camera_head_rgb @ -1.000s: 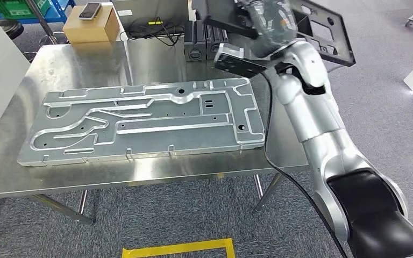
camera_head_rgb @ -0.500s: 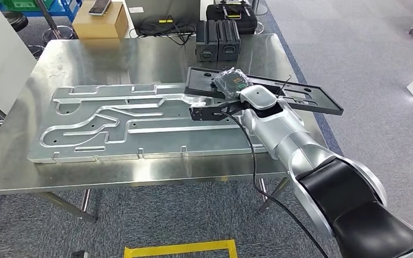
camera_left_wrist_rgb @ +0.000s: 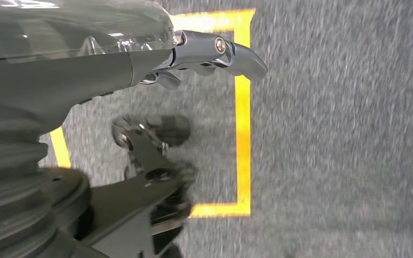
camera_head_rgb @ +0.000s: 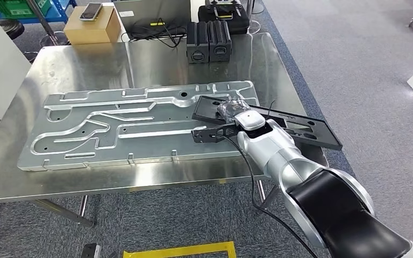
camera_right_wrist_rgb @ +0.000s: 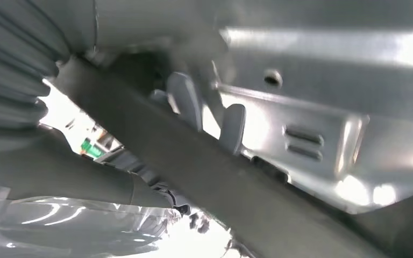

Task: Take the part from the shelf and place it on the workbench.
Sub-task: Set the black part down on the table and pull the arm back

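A flat black part [camera_head_rgb: 296, 128] with cut-outs lies low over the right end of the steel workbench [camera_head_rgb: 140, 56], overlapping a corner of the big aluminium plate [camera_head_rgb: 140, 123]. My right hand [camera_head_rgb: 231, 110], wrapped in clear film, grips the part's near-left end. In the right wrist view its fingers [camera_right_wrist_rgb: 185, 99] curl over the black part [camera_right_wrist_rgb: 236, 188], with the aluminium plate [camera_right_wrist_rgb: 328, 134] behind. Whether the part touches the bench I cannot tell. My left hand [camera_left_wrist_rgb: 215, 51] hangs above the carpet with nothing in it, fingers apart.
Two black cases [camera_head_rgb: 208, 40] stand at the bench's far edge, with cables behind them. A cardboard box [camera_head_rgb: 91, 27] with a phone on it sits at the back left. Yellow floor tape [camera_head_rgb: 183, 248] marks the carpet in front of the bench.
My right arm has come down from high over the bench's far end, bringing the black part low over the right end. The camera has shifted a little too.
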You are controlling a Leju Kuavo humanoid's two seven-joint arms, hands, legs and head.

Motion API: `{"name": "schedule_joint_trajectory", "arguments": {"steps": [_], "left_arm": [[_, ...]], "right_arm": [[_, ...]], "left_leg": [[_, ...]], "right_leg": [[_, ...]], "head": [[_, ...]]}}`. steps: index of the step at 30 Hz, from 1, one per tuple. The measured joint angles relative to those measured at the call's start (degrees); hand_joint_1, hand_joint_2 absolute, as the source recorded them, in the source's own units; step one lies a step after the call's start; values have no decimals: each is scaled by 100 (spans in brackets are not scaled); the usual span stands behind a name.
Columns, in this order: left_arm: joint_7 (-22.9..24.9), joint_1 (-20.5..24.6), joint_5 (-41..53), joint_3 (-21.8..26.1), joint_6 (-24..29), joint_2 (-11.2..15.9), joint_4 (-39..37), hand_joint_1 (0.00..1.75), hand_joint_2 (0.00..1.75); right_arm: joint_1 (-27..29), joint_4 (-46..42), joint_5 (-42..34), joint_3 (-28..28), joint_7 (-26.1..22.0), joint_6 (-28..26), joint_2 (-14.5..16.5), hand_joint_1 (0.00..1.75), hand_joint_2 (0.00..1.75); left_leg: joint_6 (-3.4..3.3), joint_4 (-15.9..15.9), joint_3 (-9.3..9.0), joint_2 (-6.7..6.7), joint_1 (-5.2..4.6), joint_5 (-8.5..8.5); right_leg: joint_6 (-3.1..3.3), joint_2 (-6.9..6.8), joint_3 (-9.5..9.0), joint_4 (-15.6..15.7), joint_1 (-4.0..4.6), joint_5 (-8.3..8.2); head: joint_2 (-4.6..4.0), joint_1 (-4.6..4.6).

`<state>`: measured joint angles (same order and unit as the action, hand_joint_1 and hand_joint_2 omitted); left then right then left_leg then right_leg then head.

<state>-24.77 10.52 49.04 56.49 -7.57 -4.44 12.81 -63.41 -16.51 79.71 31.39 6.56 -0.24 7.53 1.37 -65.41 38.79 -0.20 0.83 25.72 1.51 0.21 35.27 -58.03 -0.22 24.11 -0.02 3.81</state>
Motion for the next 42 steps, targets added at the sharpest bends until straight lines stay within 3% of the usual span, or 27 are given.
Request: {"name": "schedule_joint_trajectory", "arguments": {"steps": [2,5,7,8,10,11,12,13,16,17,19,21,23,26,27,28,29,31,33,36,38,41,42], "left_arm": [[-7,16,9,-35,93,1,0,0,175],[-11,29,27,-84,185,1,0,0,175],[-29,32,43,-96,236,1,0,0,175],[-39,36,49,-98,253,1,0,0,175],[-51,41,56,-99,271,3,0,0,175],[-52,40,57,-99,276,4,0,0,175],[-52,38,58,-99,280,5,0,0,175],[-52,35,60,-100,283,5,0,0,175],[-52,36,63,-103,288,4,0,0,175],[-52,36,64,-104,289,4,0,0,175],[-53,37,64,-104,293,7,0,0,175],[-59,37,66,-104,295,7,0,0,87],[-81,41,79,-114,305,7,0,0,0],[-104,46,120,-165,328,2,0,0,0],[-93,46,136,-189,336,0,0,0,0],[-74,49,153,-210,343,-1,0,0,0],[-50,54,173,-228,348,-2,0,0,0],[-13,79,201,-250,347,-2,0,0,0],[-3,113,219,-275,343,-12,-1,0,0],[-8,131,226,-330,331,-47,-2,0,0],[-51,123,162,-350,270,-70,-3,0,0],[-191,51,-26,-348,97,-85,-6,0,0],[-244,-9,-86,-339,57,-86,-7,0,0]], "right_arm": [[6,17,24,0,-48,-163,33,0,0],[23,32,48,0,-172,-370,99,0,0],[16,32,69,0,-269,-517,150,0,0],[10,32,78,0,-303,-572,171,0,0],[16,38,95,0,-348,-627,206,0,0],[25,44,99,0,-357,-633,218,0,0],[35,50,104,0,-366,-635,231,0,0],[39,54,106,0,-368,-638,244,0,0],[15,56,112,0,-370,-647,275,0,0],[5,56,114,0,-370,-649,286,0,0],[-5,57,115,0,-370,-651,302,0,0],[-14,56,117,0,-373,-661,319,0,0],[-34,55,107,-1,-418,-727,348,0,0],[-45,51,-94,-45,-764,-1010,424,0,0],[-44,37,-261,-96,-987,-1127,462,0,0],[-44,-2,-528,-184,-1320,-1248,511,0,0],[-49,-75,-875,-311,-1739,-1362,573,0,0],[-99,-314,-1625,-645,-2623,-1534,728,0,0],[-176,-599,-2084,-937,-3158,-1581,852,0,0],[-19,-1374,-2693,-1126,-3459,-1553,862,0,0],[354,-2338,-3382,-1169,-3587,-1680,687,0,0],[1432,-4340,-4261,-1311,-3773,-2223,57,0,0],[1923,-5045,-4420,-1413,-3850,-2438,-210,0,0]], "left_leg": [[-43,600,-287,12,-16,-194],[-129,723,-343,-3,-32,-204],[-198,772,-370,-2,-17,-235],[-228,792,-383,2,-11,-247],[-257,795,-385,1,-23,-248],[-261,793,-385,-3,-26,-246],[-261,789,-384,-9,-27,-244],[-259,782,-385,-18,-26,-243],[-215,739,-383,-45,-34,-215],[-186,724,-377,-50,-43,-204],[-118,720,-369,-55,-55,-197],[-52,717,-373,-50,-40,-184],[4,433,-256,-34,-25,10],[60,-696,256,-18,-8,538],[66,-941,375,-18,-6,594],[65,-963,392,-18,-6,539],[56,-740,292,-17,-7,378],[22,85,-110,-8,-20,-8],[-33,621,-367,-8,-48,-169],[-131,721,-396,-30,-56,-182],[-211,776,-416,-29,-31,-214],[-291,802,-436,-75,-27,-217],[-304,801,-442,-106,-30,-208]], "right_leg": [[-46,23,1,-28,16,23],[-130,31,11,-23,29,26],[-176,22,70,-186,18,157],[-194,18,174,-430,13,307],[-218,14,532,-1217,-2,686],[-227,14,696,-1557,-8,801],[-232,13,780,-1718,-14,811],[-232,12,742,-1631,-20,707],[-198,10,188,-501,-25,183],[-179,13,58,-232,-19,101],[-135,23,-3,-91,7,86],[-69,24,-12,-57,1,64],[-6,14,-33,-16,-16,39],[32,8,-40,-15,2,42],[38,8,-40,-20,10,46],[41,11,-42,-27,16,50],[43,16,-44,-38,18,58],[27,30,-47,-63,27,83],[-16,32,-40,-77,40,99],[-108,8,-46,-58,41,105],[-173,5,32,-249,39,249],[-242,10,490,-1235,20,736],[-253,10,633,-1514,12,818]], "head": [[0,-1],[0,-1],[0,-1],[0,-1],[0,-1],[0,-1],[0,-1],[0,-1],[0,-1],[0,-1],[0,-1],[0,-1],[0,0],[0,-1],[0,-1],[0,-1],[0,0],[0,1],[0,0],[0,-1],[0,-1],[0,-1],[0,-1]]}}
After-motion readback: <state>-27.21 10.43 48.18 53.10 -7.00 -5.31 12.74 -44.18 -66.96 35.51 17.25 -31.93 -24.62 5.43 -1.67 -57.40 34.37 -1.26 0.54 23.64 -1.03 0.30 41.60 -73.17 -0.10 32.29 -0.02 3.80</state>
